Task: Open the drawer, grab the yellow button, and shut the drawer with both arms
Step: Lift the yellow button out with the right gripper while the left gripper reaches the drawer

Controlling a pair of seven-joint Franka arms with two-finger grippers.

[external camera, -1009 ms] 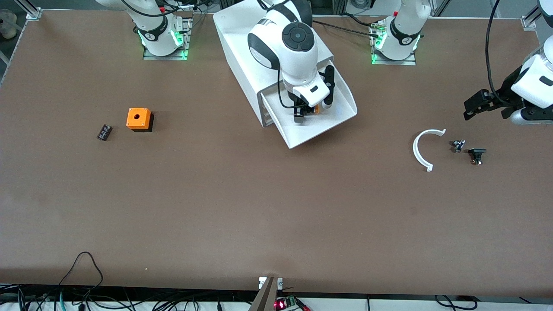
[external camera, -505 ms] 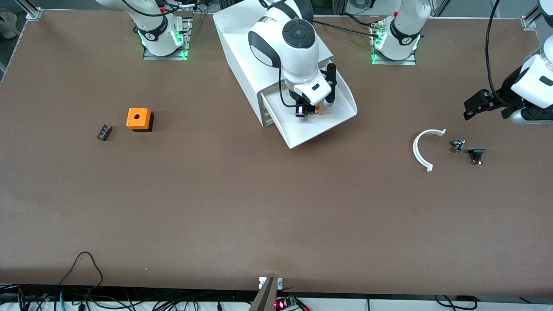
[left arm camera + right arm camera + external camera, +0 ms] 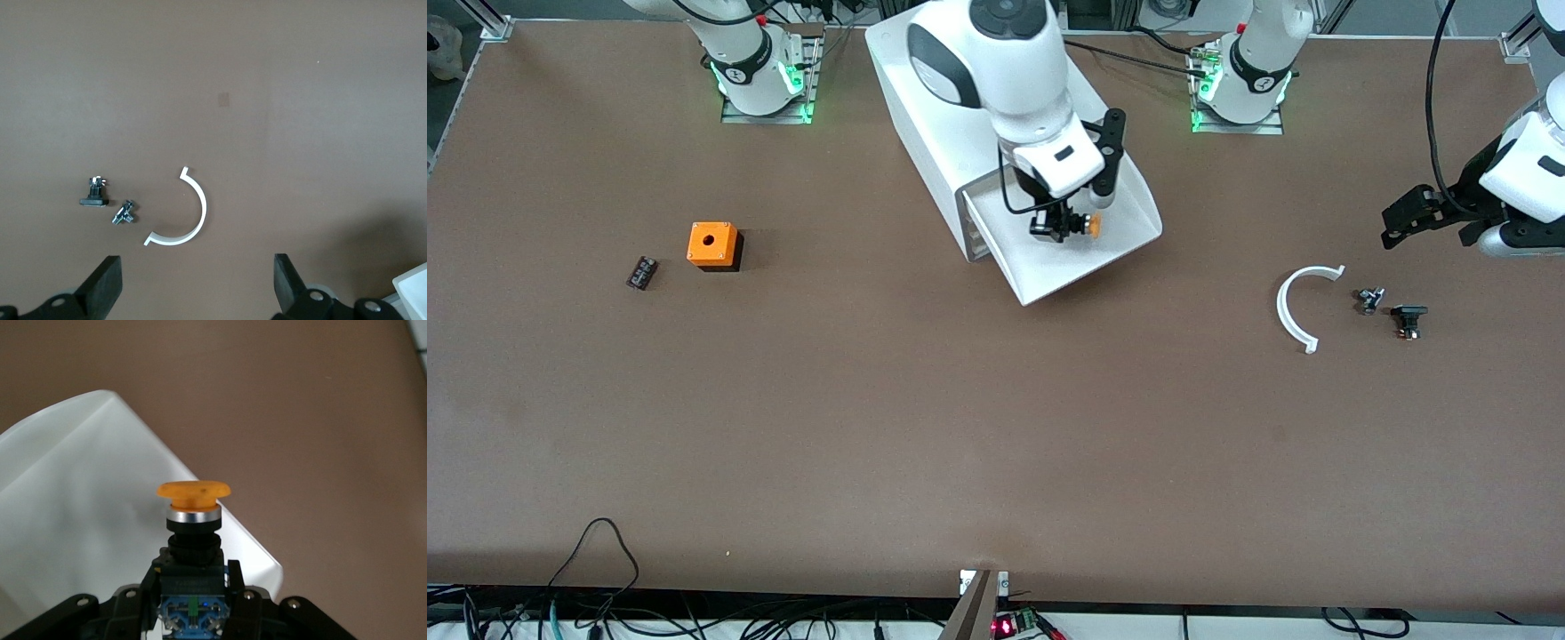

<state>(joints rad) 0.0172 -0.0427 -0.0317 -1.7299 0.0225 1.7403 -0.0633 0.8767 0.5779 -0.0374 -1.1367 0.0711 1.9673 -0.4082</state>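
The white cabinet (image 3: 934,98) lies at the back middle of the table, its top drawer (image 3: 1112,244) pulled out toward the front camera. My right gripper (image 3: 1060,228) hangs over the open drawer, shut on the button (image 3: 1087,225). In the right wrist view the button's orange cap (image 3: 193,491) points away from the gripper (image 3: 193,597), above the drawer's white tray (image 3: 73,493). My left gripper (image 3: 1405,222) waits open and empty in the air at the left arm's end of the table; its fingers (image 3: 107,283) show wide apart in the left wrist view.
A white half-ring (image 3: 1294,307), a small metal part (image 3: 1369,300) and a small black part (image 3: 1408,318) lie near the left arm's end. An orange cube with a hole (image 3: 712,245) and a small black part (image 3: 641,272) lie toward the right arm's end.
My right gripper has risen out of the drawer with the button in it, and the right arm has swung upward. The left arm has not moved.
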